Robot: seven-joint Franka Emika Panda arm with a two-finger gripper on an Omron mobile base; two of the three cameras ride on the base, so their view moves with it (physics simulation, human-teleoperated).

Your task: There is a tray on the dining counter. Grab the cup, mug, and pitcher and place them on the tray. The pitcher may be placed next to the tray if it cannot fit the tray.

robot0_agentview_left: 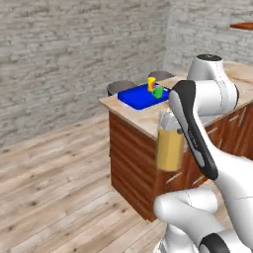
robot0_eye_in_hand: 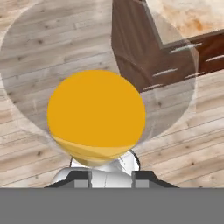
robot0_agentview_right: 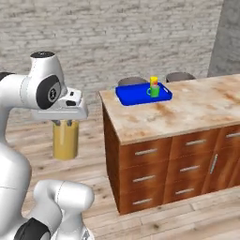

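Observation:
My gripper (robot0_agentview_right: 65, 123) is shut on the rim of the pitcher (robot0_agentview_right: 65, 139), a clear glass cylinder of amber liquid. The pitcher (robot0_agentview_left: 169, 148) hangs upright in the air, off the end of the dining counter (robot0_agentview_right: 187, 108) and higher than its top. From above, the hand view looks down into the pitcher (robot0_eye_in_hand: 96, 113), with the gripper (robot0_eye_in_hand: 111, 175) at its rim. The blue tray (robot0_agentview_right: 136, 96) lies at the counter's far corner. On it stand the yellow cup (robot0_agentview_right: 153, 81) and the green mug (robot0_agentview_right: 153, 91), side by side. The tray (robot0_agentview_left: 136, 98), cup (robot0_agentview_left: 151, 83) and mug (robot0_agentview_left: 158, 92) also appear in the left base view.
The counter's reddish wood base has drawers (robot0_agentview_right: 146, 151) facing me. Two dark round stools (robot0_agentview_right: 132, 80) (robot0_agentview_right: 180, 76) stand behind the counter. Wooden floor (robot0_agentview_left: 59, 188) spreads out left of the counter's end, and a grey brick wall (robot0_agentview_left: 74, 54) lies beyond.

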